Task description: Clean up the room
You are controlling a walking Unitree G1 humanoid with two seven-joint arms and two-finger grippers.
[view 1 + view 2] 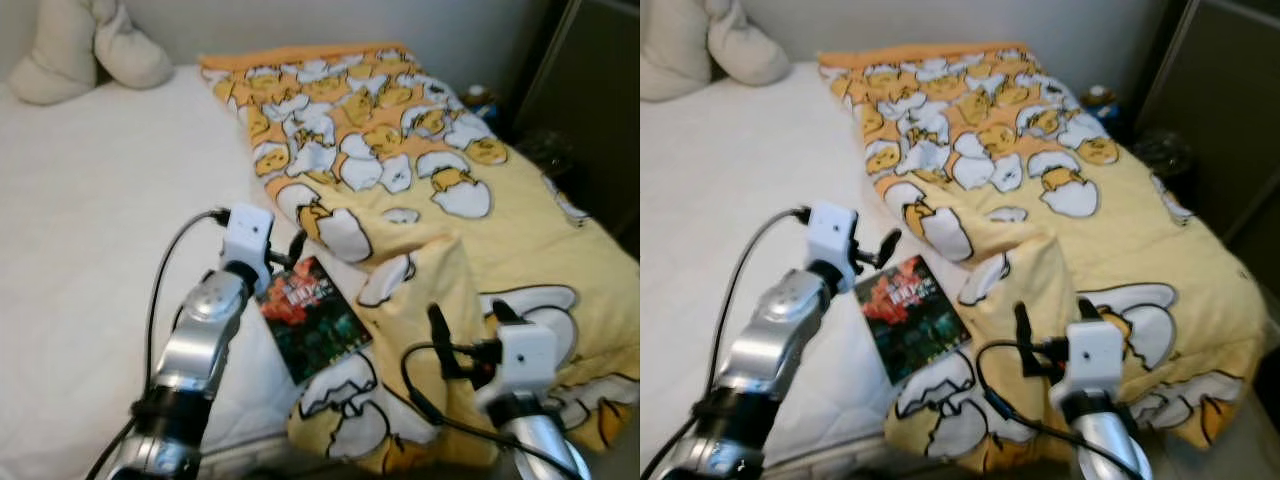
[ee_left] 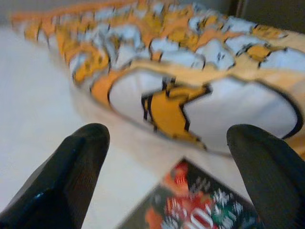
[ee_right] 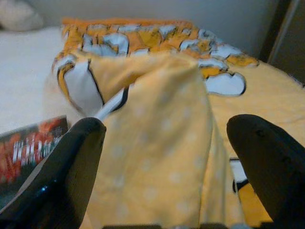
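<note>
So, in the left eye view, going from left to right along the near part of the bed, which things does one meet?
White sheet → left gripper → book → raised fold of the yellow blanket → right gripper.

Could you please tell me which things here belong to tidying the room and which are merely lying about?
Belonging to the job:
- book, lying on the white bed, by the open left hand
- rumpled yellow blanket, with the open right hand at its raised fold

Lying about:
- pillows at the head of the bed
- dark cabinet beside the bed
</note>
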